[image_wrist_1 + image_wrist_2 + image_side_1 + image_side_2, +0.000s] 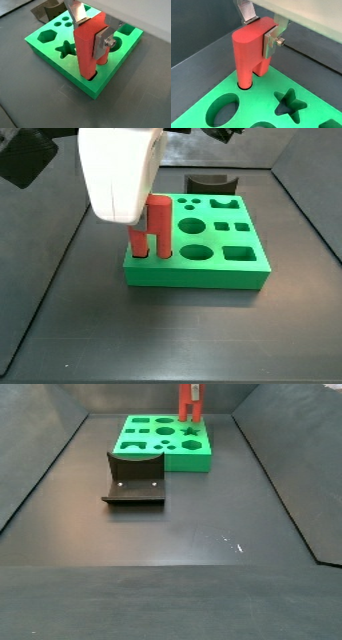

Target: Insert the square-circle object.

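The tall slim red square-circle object [89, 47] of two joined upright bars is standing upright between the flat silver fingers [102, 42] of the tool [91, 31], which is clamping it high on its sides from above. In both wrist views one silver plate is lying flat against a side of the peg [251, 52], while the opposite finger [248, 11] is showing at the peg's top edge; the plates are spread only as wide as the peg itself.

The red object's lower end is sitting in a hole at a corner of the green plastic block with shaped holes [61, 48], and most of its length is rising well above the block's top face. In a wrist view the rounded bar is entering a round opening in the block [254, 107], near an oval hole and a star-shaped hole.

In a side view the white arm housing is covering the tool, and the peg [156, 226] is standing at the near left corner of the block [201, 256]. In a side view the peg [189, 404] is rising at the far right of the block [163, 440], which is resting on the dark desk [174, 524]. A dark grey curved piece [136, 476] is lying just in front of the block.
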{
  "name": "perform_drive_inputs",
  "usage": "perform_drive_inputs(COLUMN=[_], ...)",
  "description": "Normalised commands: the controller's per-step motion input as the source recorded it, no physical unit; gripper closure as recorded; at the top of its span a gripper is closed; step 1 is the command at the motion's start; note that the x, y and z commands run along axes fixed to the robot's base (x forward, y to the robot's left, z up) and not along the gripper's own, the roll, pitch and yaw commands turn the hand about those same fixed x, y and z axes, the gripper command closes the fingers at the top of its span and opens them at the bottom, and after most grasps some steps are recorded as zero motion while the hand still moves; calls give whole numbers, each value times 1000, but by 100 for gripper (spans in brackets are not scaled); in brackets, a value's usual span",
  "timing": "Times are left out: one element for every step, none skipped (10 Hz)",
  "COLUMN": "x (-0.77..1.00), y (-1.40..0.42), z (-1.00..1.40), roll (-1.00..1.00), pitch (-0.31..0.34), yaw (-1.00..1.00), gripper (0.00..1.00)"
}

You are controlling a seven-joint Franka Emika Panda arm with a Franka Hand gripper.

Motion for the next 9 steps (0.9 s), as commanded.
perform_drive_inputs(x=[43, 23, 0, -3, -51, -89, -43, -51, 0], y=[0, 0, 0, 0, 0, -23, -157, -63, 0], z=[-520, -571, -597, -591, -534, -391, -263, -17, 0], roll=[-154, -163, -210, -221, -284, -274, 0, 0, 0], pitch=[0, 0, -10, -41, -79, -90, -57, -36, 0], yaw=[346, 211, 54, 0, 0, 0, 26, 46, 0], gripper=[100, 100, 100, 100, 100, 100, 100, 100, 100])
